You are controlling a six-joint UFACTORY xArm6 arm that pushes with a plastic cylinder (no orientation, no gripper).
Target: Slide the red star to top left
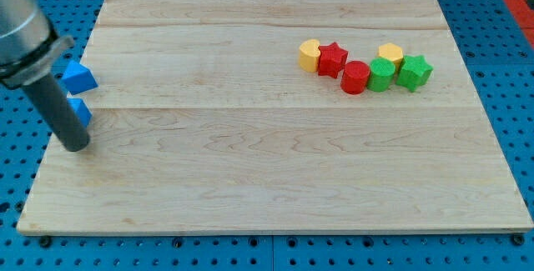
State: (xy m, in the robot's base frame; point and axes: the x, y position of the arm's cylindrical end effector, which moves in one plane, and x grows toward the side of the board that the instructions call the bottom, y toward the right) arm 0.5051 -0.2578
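The red star [332, 58] lies at the view's upper right of the wooden board [267, 171], touching a yellow block [309, 55] on its left and close to a red round block [355, 77] at its lower right. My tip [75, 147] rests on the board near its left edge, far left of the red star. It stands just below two blue blocks, an upper one [78, 77] and a lower one [81, 111] that the rod partly hides.
To the right of the red blocks sit a green block [381, 74], a yellow block [390, 52] and a green star [414, 72], packed in one cluster. The board lies on a blue perforated table [501, 71].
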